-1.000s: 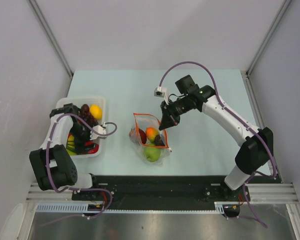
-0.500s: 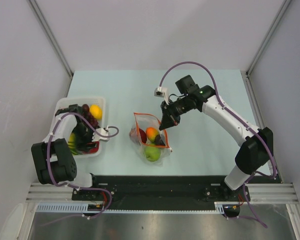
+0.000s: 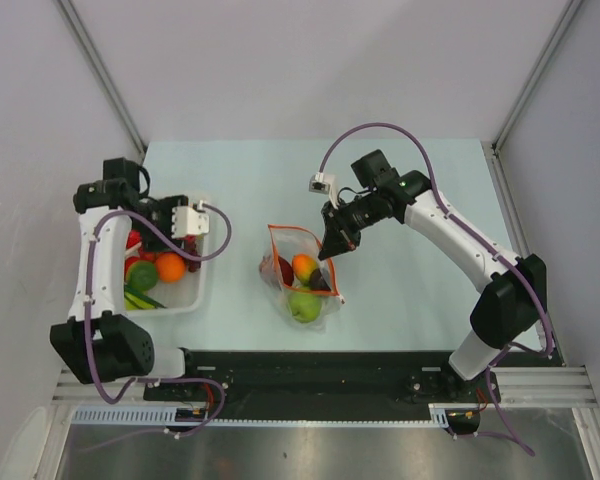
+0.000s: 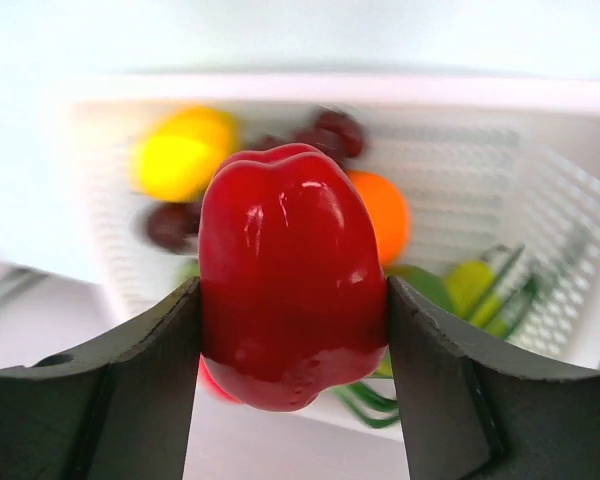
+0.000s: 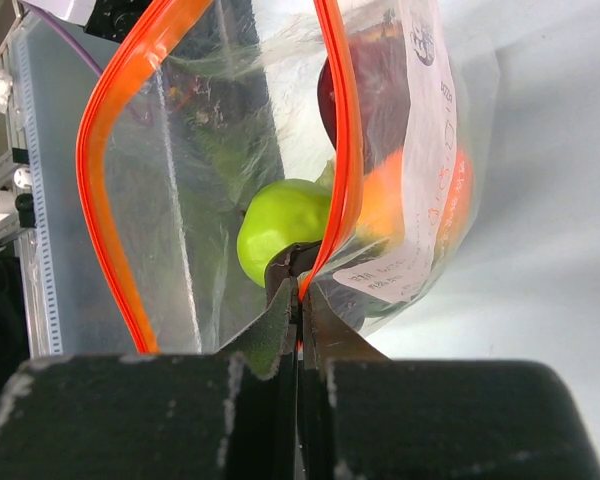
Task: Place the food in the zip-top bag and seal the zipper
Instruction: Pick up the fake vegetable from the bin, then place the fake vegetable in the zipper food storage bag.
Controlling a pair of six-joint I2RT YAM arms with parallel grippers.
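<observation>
My left gripper (image 3: 136, 238) is shut on a red toy pepper (image 4: 292, 275) and holds it above the white tray (image 3: 196, 285); in the left wrist view the gripper (image 4: 292, 300) has both fingers pressed on the pepper's sides. The clear zip-top bag (image 3: 315, 245) lies mid-table with its mouth open. It holds a green apple (image 3: 303, 306), an orange piece (image 3: 303, 265) and a red piece (image 3: 283, 270). My right gripper (image 3: 326, 254) is shut on the bag's orange-red zipper (image 5: 345, 150) edge, holding it up; the apple (image 5: 280, 235) shows through the plastic.
The tray (image 4: 540, 130) holds a yellow lemon (image 4: 180, 155), an orange (image 3: 170, 267), dark grapes (image 4: 330, 130) and green pieces (image 3: 142, 276). The table is walled at the back and both sides. A black rail runs along the near edge.
My left arm has lifted out of the tray with the red pepper and swung up and back. The right arm and the bag have not moved.
</observation>
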